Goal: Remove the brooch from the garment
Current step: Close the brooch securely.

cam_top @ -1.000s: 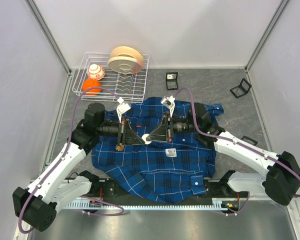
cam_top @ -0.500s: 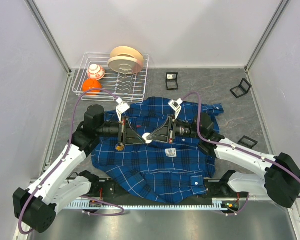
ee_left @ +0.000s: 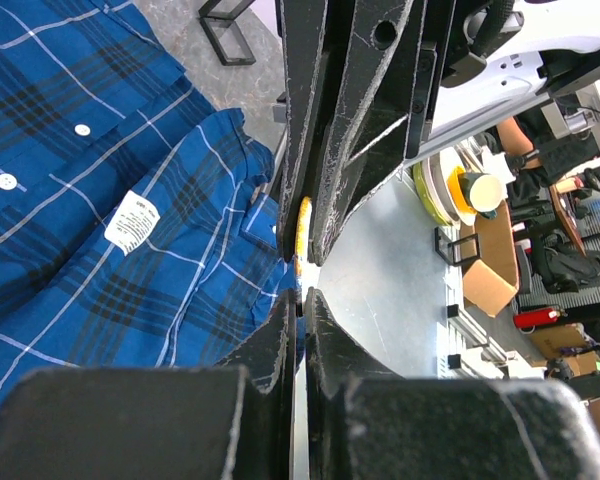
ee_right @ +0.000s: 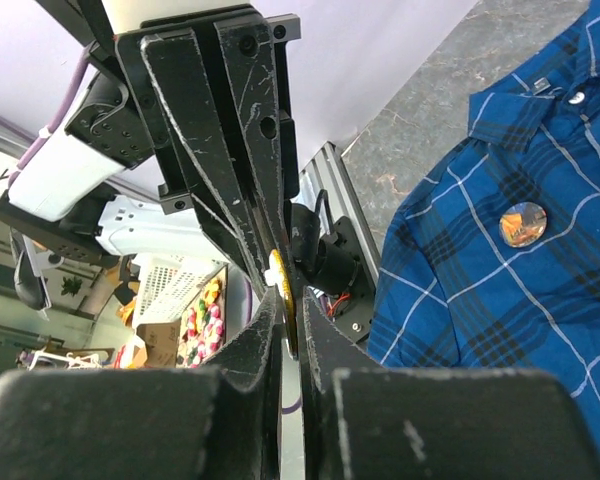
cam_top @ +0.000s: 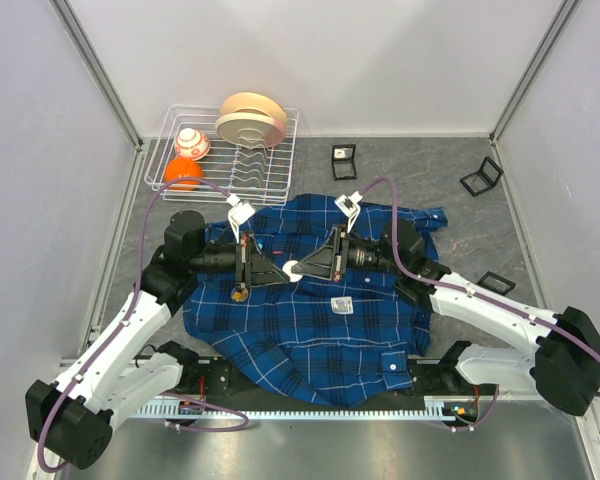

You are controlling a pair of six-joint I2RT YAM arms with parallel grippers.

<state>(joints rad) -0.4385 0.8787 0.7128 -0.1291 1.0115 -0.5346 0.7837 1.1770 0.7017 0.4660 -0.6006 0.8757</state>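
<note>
Where the dark-blue plaid garment (cam_top: 310,320) lies rumpled on the table between the two arms, white buttons and a label showing, a round orange-and-blue brooch (ee_right: 524,223) sits on its cloth near the collar. Since a second ago the grippers have drifted slightly toward the far side, still tip to tip above the shirt: both grippers pinching a yellow-and-white disc (cam_top: 290,268). The table (cam_top: 400,170) is mottled grey, walled by pale panels, with a wire rack (cam_top: 270,180) at far left.
</note>
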